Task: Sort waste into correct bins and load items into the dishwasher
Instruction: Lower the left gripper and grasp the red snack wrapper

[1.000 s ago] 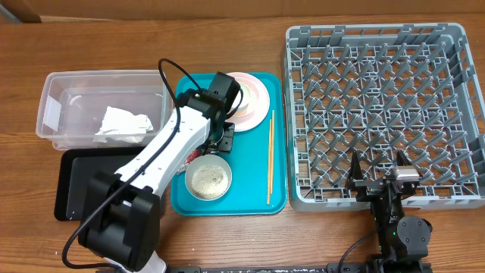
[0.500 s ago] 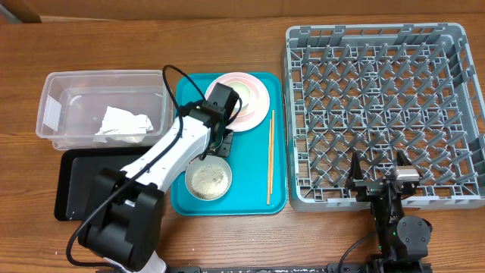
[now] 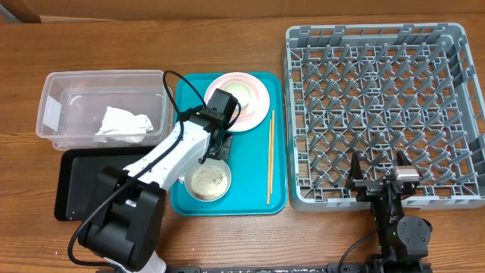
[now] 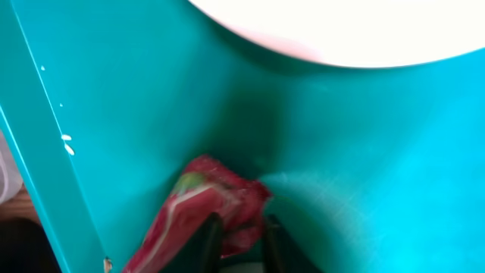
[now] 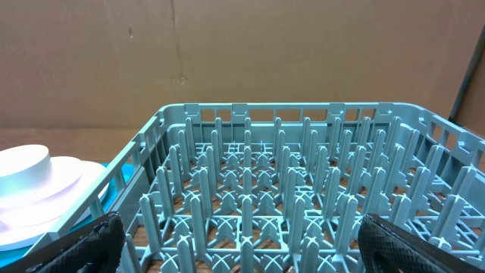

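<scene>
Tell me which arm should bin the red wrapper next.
Left. Left tool pinches the red wrapper on the teal tray, beside the clear tub; right tool sits open by the dish rack.

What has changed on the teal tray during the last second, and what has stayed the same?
The left tool moved down and closed on the red snack wrapper. The right tool stayed open at the near edge of the grey rack. The chopsticks, the plate and the napkin in the clear tub did not move.
</scene>
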